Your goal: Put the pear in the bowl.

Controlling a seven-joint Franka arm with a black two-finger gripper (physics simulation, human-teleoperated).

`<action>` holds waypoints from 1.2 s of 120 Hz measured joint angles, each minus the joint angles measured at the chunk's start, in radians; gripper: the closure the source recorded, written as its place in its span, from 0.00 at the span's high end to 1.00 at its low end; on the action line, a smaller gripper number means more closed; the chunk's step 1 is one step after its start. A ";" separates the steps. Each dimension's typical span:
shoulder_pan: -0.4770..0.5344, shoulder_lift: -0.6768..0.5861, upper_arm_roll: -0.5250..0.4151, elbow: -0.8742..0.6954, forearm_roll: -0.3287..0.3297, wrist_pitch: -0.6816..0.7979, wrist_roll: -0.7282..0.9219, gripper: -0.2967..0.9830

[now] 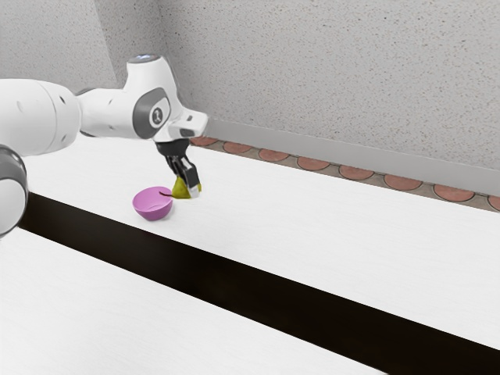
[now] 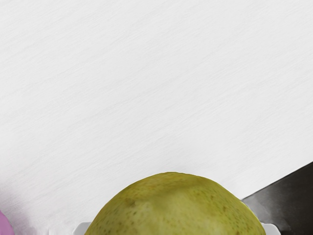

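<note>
Gripping the pear [image 1: 180, 189] btwn its two fingers, the gripper [image 1: 187, 186] is closed on it, L of center in the exterior view. Pear's yellow-green w/ small dark specks, plus a few brownish marks up close in the wrist view, where its rounded side bulges w/ a pale fingertip [image 2: 81, 228] on each side. Thin dark stem [image 1: 166, 194] sticks out toward the exterior view's L & overlaps the rim of the pink bowl [image 1: 152, 205] in that pic; can't tell if they touch. Pear's not in the bowl, it's just beside it, on the exterior view's R. Can't tell if its underside touches the table [image 1: 328, 242].

Arm [image 1: 113, 109] comes in from the exterior view's L edge, approx. level, thru the upper L, then bends down at the wrist. Gripper points down w/ a slight tilt, tips toward the exterior view's lower R. White table, w/ a dark strip [image 1: 234, 285] running diag. from the L edge to the lower R corner; speckled wall [image 1: 328, 70] up top.
</note>
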 joint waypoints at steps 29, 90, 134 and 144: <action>0.131 0.057 0.018 0.079 -0.004 -0.010 0.068 0.38; 0.202 0.338 0.041 0.324 -0.039 -0.013 0.172 0.39; 0.197 0.340 0.033 0.334 -0.072 -0.026 0.224 0.68; 0.176 0.295 0.033 0.304 -0.073 -0.032 0.232 0.71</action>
